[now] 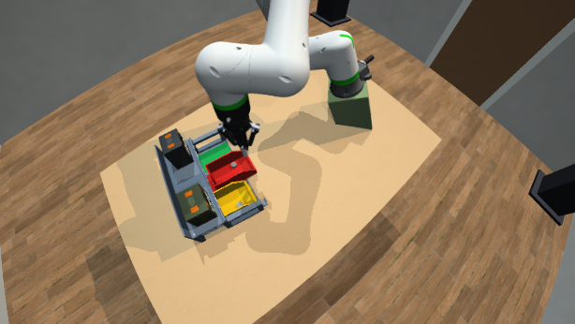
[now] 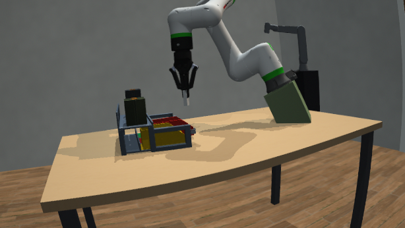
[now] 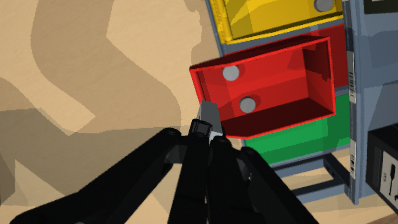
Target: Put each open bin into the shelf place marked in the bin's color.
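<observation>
The red bin [image 1: 231, 170] [image 2: 175, 120] [image 3: 270, 95] sits in the grey shelf [image 1: 187, 178] [image 2: 152, 132] [image 3: 357, 100] at the middle place. It is turned askew, with its front end sticking out past the lip and partly over the green mark [image 1: 213, 155] [image 3: 295, 142]. Two grey round parts lie in it. The yellow bin [image 1: 236, 198] [image 2: 165, 138] [image 3: 270, 17] stands straight in the place beside it, holding one grey part. My gripper [image 1: 243, 151] [image 2: 186, 100] [image 3: 205, 114] is shut and empty. It hangs well above the red bin's front edge.
Two dark boxes [image 1: 175, 149] [image 1: 194, 203] [image 2: 135, 109] stand on the shelf's upper board behind the bins. The arm's green pedestal [image 1: 351, 110] [image 2: 288, 103] stands at the far side of the table. A black stand [image 2: 308, 85] is behind it.
</observation>
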Available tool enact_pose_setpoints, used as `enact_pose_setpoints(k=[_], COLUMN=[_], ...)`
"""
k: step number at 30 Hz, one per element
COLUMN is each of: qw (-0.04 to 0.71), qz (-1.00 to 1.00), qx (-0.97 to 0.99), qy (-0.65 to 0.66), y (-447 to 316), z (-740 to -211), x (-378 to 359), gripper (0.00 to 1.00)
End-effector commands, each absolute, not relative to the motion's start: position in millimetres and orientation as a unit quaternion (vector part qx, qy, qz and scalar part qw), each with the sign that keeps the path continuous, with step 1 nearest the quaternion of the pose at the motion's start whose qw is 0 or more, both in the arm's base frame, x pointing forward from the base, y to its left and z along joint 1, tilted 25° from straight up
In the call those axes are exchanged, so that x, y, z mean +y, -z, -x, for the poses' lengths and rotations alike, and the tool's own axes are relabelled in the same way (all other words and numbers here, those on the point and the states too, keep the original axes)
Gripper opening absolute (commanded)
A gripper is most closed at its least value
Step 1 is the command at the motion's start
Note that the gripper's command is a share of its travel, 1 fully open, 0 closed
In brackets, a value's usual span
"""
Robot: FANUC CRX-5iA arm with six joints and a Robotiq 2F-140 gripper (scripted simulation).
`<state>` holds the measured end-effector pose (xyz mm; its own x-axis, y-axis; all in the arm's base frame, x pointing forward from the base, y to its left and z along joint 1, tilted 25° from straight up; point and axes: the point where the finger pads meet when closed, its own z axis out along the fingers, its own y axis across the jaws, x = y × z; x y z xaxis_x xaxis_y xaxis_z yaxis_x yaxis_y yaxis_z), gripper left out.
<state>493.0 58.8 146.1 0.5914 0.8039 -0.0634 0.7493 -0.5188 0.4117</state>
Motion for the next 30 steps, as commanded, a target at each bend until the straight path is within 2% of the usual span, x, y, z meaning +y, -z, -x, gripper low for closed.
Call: enact_pose_setpoints(k=[1,12,30], qw=[0.204,0.212,0.213], qz=[-0.828,-0.720,-0.718], qx=[0.519,0.660,0.663], qy=[-0.054,-0.020,-0.019], y=[-140,-124,-124], z=[-482,-456,-456], x=[53,40,40], gripper=[0.00,0.00,0.00])
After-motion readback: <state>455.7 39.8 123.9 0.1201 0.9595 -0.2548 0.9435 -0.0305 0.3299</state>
